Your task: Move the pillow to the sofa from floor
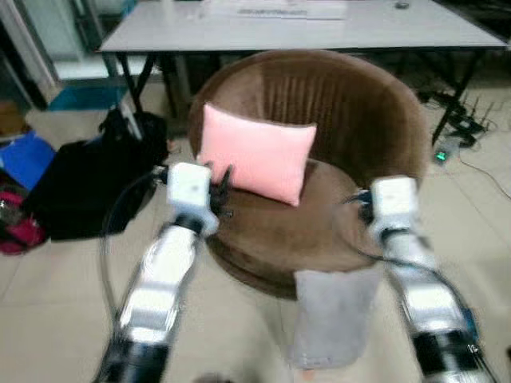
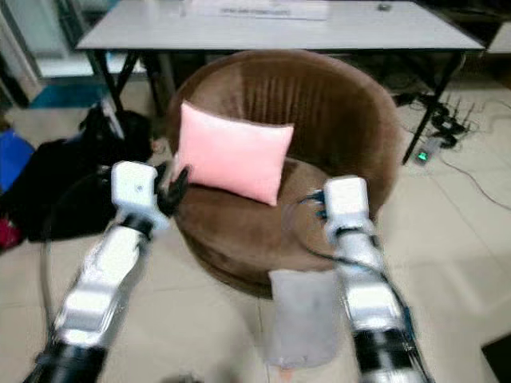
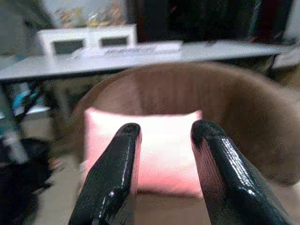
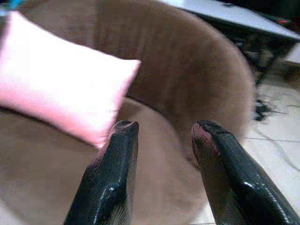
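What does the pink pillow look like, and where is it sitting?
The pink pillow is a plump rectangle, plain and smooth, seemingly of soft cloth. It stands on its long edge, tilted, on the seat of the round brown sofa chair, leaning back against the ribbed backrest. Nothing holds it: the open left gripper is near its lower corner, not touching as far as can be seen.

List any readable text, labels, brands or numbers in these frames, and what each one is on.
None can be read.
Papers on the grey table: print too blurred to read.
Pink pillow, brown sofa, black bag: no lettering visible.
Left tool and right tool: no markings visible.
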You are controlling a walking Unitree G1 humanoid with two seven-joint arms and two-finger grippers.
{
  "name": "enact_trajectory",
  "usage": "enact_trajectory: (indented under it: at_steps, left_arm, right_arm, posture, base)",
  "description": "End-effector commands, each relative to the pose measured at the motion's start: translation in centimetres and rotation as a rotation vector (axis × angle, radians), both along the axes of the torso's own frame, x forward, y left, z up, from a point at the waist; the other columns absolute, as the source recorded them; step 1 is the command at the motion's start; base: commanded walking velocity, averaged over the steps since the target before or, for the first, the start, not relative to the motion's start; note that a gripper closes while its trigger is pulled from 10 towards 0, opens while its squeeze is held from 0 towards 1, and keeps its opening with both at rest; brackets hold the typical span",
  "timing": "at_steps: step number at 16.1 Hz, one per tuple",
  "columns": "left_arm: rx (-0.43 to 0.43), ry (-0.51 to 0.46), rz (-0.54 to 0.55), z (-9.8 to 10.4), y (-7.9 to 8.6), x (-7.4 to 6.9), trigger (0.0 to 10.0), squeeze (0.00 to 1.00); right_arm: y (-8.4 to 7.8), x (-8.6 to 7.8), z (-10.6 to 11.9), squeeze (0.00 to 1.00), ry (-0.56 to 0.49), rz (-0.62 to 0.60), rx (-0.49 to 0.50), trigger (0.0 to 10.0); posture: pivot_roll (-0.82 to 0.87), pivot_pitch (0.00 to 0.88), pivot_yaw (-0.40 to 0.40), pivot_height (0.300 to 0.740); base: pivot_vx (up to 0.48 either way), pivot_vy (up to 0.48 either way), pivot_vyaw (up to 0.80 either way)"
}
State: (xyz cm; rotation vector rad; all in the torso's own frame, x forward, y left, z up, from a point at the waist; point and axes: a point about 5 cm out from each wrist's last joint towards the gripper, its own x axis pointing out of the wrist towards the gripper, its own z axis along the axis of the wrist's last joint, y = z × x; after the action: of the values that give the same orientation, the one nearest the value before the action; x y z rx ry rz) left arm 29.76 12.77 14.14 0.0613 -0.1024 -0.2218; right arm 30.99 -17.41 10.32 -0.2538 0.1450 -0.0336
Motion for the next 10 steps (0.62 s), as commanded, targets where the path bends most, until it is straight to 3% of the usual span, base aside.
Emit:
enact_trajectory:
  at_steps: [1,4,10]
  left_arm:
    - [0.004,-0.002,-0.008,0.04,-0.59,-0.07,10.0,0.00]
    - [0.005,-0.003,-0.002,0.04,-0.62,-0.08,10.0,0.00]
    - [-0.001,0.000,0.006,-0.02,-0.57,-0.14,10.0,0.00]
  right_arm:
    - [-0.73,-0.07,0.11,0.00,-0.006,-0.006,-0.024,10.0]
    - [-0.54,-0.12,0.06,0.00,-0.005,0.005,-0.025,10.0]
    - [-0.81,-0.18,-0.03,0.00,-0.001,-0.015,-0.007,10.0]
  posture:
    - [0.01,0.040,0.020,0.729]
    - [0.01,0.037,0.018,0.729]
    - [0.01,0.033,0.016,0.729]
  base:
    - [0.000,0.000,0.00]
    - [0.000,-0.440,0.77]
    - [0.000,-0.447,0.00]
